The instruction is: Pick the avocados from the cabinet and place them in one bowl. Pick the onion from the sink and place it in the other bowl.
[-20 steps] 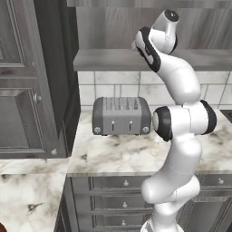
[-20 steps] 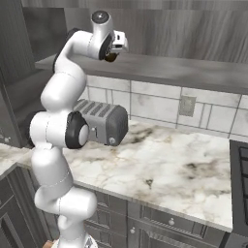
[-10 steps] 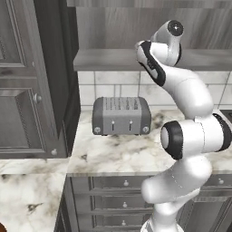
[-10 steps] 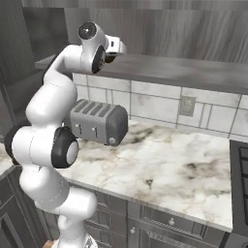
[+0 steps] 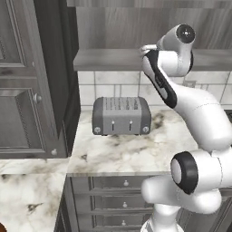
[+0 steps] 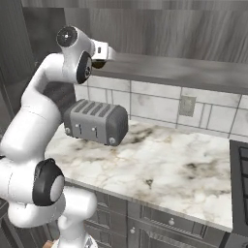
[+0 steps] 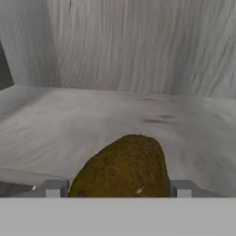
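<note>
One olive-brown avocado (image 7: 122,168) sits between the gripper (image 7: 119,188) fingertips, lifted off the cabinet shelf (image 7: 55,120); the fingers pinch its sides.

Left base view looks forward and down from behind the arm, the silver four-slot toaster (image 5: 121,116) dead centre on the white marbled surface (image 5: 136,154). Right base view catches that same toaster (image 6: 96,121) and surface (image 6: 164,164) from the other side, toaster at 9 o'clock. Hand view sits very close above the grey wood-grain shelf board (image 7: 69,115), facing the back wall.
</note>
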